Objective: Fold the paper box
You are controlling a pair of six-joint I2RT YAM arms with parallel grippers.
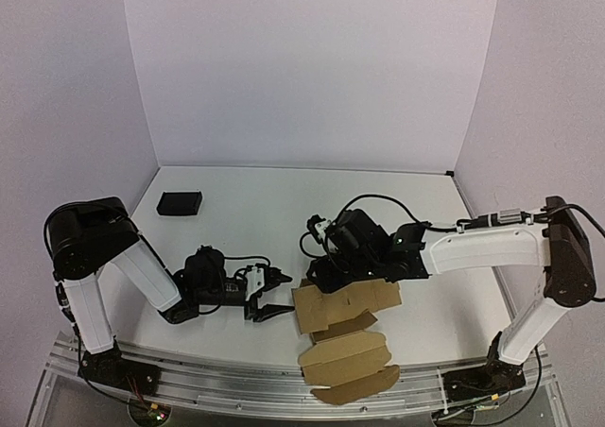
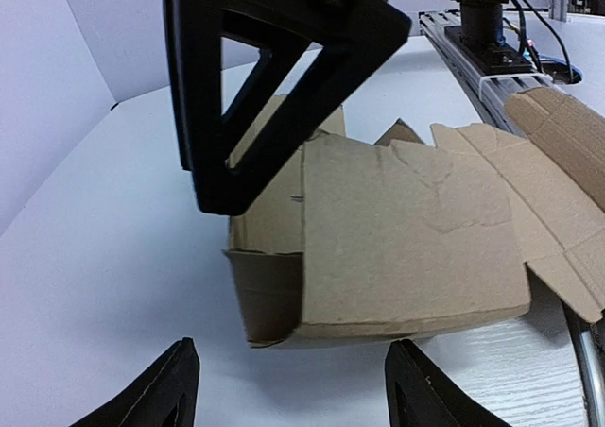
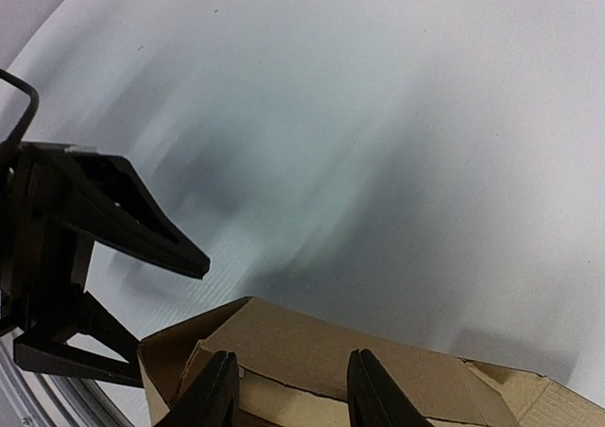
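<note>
Now the paper box [image 1: 345,304], half folded, sits at the front of the desk [image 1: 255,210]. The left pincer [image 1: 282,293] is spread just beside it; the right pincer [image 3: 293,361] straddles one wall, whether pinching I cannot tell. A sideways push could flatten the raised walls.

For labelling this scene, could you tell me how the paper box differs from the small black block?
The paper box is brown cardboard; the small black block is black. The box is much larger, partly folded, flaps spread; the block is compact. The box lies near the front edge; the block sits alone, far left. Both rest on the table.
</note>
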